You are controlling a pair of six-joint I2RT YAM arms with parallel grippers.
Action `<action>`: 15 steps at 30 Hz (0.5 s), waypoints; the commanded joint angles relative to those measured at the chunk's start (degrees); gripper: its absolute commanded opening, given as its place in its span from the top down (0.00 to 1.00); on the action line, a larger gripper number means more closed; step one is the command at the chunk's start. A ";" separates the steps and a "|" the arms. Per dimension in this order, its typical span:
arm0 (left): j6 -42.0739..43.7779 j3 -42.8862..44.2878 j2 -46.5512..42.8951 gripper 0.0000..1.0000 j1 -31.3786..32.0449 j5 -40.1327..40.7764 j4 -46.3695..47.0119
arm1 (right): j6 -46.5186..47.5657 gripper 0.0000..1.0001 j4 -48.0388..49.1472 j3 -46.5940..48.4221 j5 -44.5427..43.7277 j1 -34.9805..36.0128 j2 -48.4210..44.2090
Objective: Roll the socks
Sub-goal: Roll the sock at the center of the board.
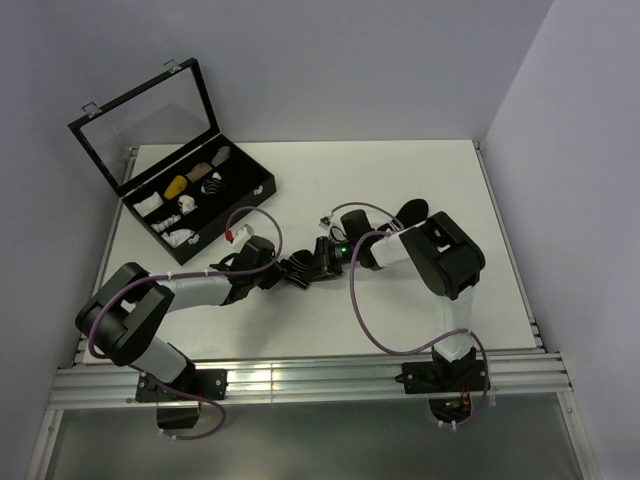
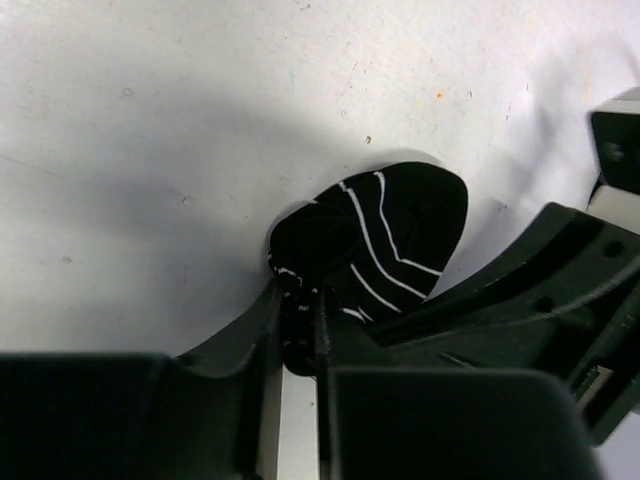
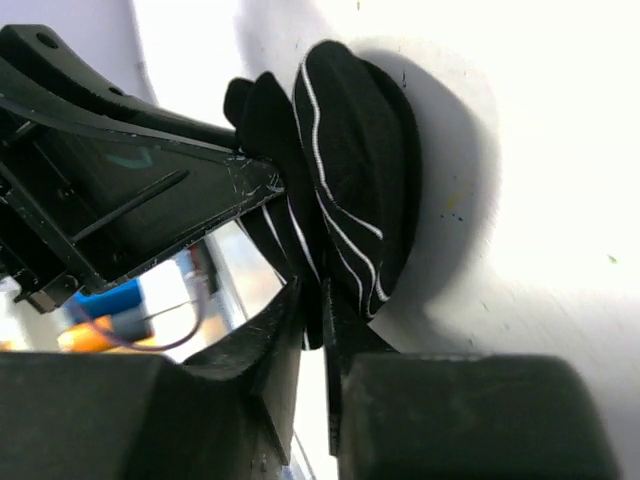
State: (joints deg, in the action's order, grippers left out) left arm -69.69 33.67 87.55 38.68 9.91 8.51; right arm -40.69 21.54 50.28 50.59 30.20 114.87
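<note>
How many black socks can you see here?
3, probably: one striped sock held between the left gripper and the right gripper; a black oval beyond the right arm looks like the second, partly hidden; a third, striped, is in the open case.

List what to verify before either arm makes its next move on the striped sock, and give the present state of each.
1. Left jaws gripping the striped sock: ok, closed on its edge.
2. Right jaws gripping it: ok, fabric is pinched between them.
3. Room between the two wrists: not ok, they are very close, with the sock bunched between them.
4. Sock rolled: not ok, loose folded layers show.
5. Sock lifted off the table: no, it is still on the table.
6. Open case out of the way: ok, at the table's far left, away from the sock.
</note>
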 commanded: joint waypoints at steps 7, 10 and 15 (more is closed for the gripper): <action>2.10 2.62 1.66 0.98 0.26 0.46 -8.25 | 18.26 0.63 -8.09 -6.50 -30.61 4.95 -19.91; 2.72 3.33 1.75 0.99 0.26 0.20 -10.00 | 23.45 0.62 -7.04 -9.05 -40.64 9.78 -25.02; 3.07 3.86 1.92 1.00 0.26 -0.94 -10.27 | 31.18 0.59 -1.77 -11.96 -50.40 17.78 -27.77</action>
State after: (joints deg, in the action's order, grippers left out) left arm -68.53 36.67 88.20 38.74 9.78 3.38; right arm -17.63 16.86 39.81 11.35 44.56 88.16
